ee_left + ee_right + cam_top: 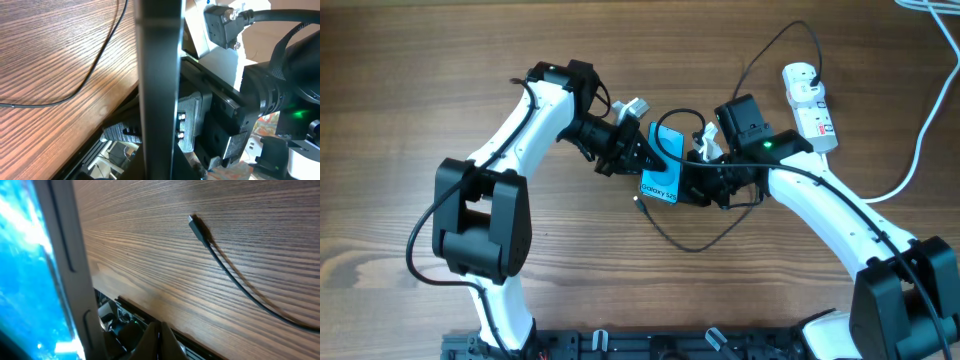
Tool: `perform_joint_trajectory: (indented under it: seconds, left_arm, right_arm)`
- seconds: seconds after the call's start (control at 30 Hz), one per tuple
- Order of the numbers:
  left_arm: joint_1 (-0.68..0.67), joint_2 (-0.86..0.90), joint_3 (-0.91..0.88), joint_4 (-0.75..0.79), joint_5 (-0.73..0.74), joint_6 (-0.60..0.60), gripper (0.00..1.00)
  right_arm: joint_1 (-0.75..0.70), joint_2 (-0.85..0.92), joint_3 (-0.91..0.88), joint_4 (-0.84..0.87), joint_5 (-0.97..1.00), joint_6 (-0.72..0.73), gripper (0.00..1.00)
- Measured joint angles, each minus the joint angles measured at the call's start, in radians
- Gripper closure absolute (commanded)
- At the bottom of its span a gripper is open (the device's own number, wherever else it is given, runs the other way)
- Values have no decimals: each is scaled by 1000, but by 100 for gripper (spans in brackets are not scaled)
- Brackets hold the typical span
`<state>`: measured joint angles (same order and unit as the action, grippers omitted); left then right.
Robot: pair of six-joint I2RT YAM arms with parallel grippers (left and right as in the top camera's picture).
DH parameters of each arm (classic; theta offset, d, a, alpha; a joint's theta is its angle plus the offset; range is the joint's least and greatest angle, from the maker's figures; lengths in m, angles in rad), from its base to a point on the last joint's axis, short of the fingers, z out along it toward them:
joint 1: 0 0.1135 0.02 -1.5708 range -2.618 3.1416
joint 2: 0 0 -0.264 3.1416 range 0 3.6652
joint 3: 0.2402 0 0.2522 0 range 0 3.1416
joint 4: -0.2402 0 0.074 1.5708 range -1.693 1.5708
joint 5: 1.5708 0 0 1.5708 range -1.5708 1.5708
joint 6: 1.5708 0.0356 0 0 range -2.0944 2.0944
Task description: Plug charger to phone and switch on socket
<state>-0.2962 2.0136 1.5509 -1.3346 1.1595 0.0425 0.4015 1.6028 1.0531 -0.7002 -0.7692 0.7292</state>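
**Phone gripped and tilted at centre; charger tip lying loose on the tabletop.**

The phone [663, 172] is clamped edge-on between the pads [192, 117] of the left end effector [642, 154]. The right end effector [698, 166] is drawn together just beside the phone's other side, and no hold on anything is shown. The charger [197, 227] is judged light and limp. Its thin black cable lies looped on the tabletop [420, 60], with the plug tip [638, 200] free near the phone's lower end. The tip is best taken by its short stiff body, close behind the connector, since the cable would buckle if pushed. The phone is judged rigid, smooth-sided and liable to pivot in the grip under insertion force, and its glass face should be spared. The socket [812, 108] lies well apart at the far right. Its switch position cannot be told.
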Motion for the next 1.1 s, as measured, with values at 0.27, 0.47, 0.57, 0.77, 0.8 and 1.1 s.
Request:
perform_joint_trajectory:
  seconds: [0.27, 0.47, 0.57, 0.77, 0.8, 1.1]
  left_arm:
    - [-11, -2, 4, -42, -14, -3, 96]
    - [-30, -4, 6, -68, -22, -7, 96]
    - [-25, -13, 15, -68, -23, -7, 96]
    - [-26, -24, 19, -69, -31, -7, 96]
    - [-26, -24, 19, -68, -33, -7, 96]
    - [-66, -24, 18, -19, -38, -15, 92]
  right_arm:
    - [5, 0, -5, -8, 50, -8, 96]
    - [7, 0, -15, 50, 103, -4, 96]
    - [-2, 2, -22, 124, 80, -1, 96]
    - [-8, 2, -28, 154, 66, 1, 96]
    - [-8, 2, -30, 155, 66, 3, 96]
    - [-12, 4, -32, 164, 33, 30, 96]
